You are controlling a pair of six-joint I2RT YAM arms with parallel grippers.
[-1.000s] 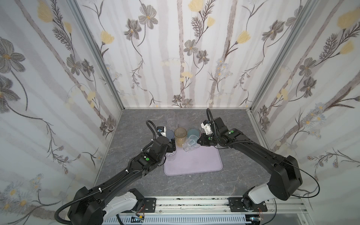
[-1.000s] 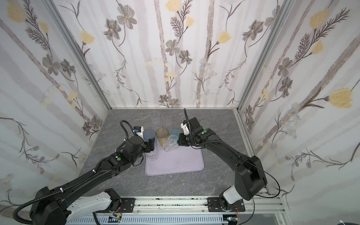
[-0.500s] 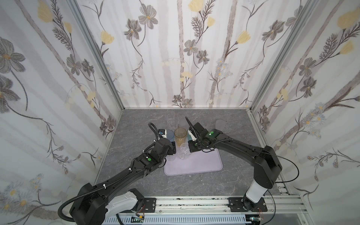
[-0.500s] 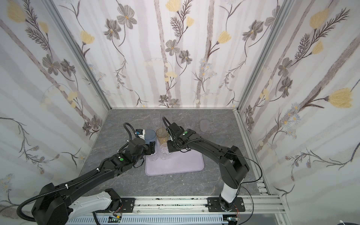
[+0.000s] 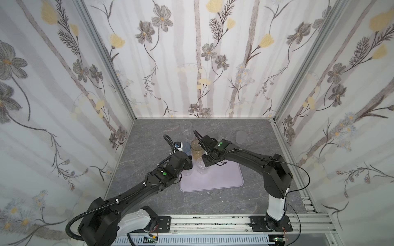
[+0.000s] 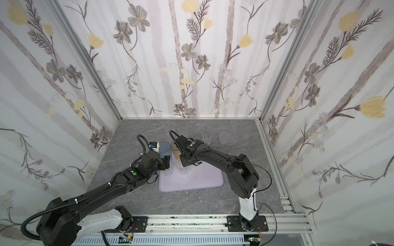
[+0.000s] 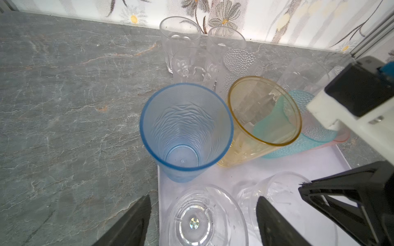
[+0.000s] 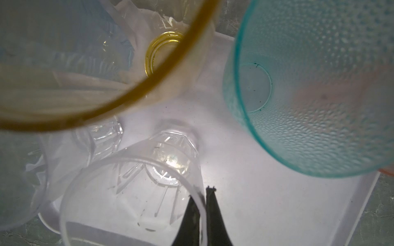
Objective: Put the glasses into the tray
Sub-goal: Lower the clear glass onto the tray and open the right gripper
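- Right gripper (image 8: 201, 191) has swung in over the lilac tray (image 5: 221, 181), pinching the rim of a clear faceted tumbler (image 8: 132, 202).
- Grey marbled tabletop (image 5: 149, 138), floral walls (image 5: 191, 64).
- Left gripper (image 7: 203, 197) gapes wide.

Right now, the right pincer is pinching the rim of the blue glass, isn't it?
No, only the colour is wrong. The right pincer is pinching the rim of a clear glass, not the blue glass. The right wrist view shows the clear rim pinched there.

R gripper (image 6: 183, 165) at clr glass (image 6: 183, 171) | tray (image 6: 198, 181) far-L corner | L gripper (image 6: 167, 166) beside
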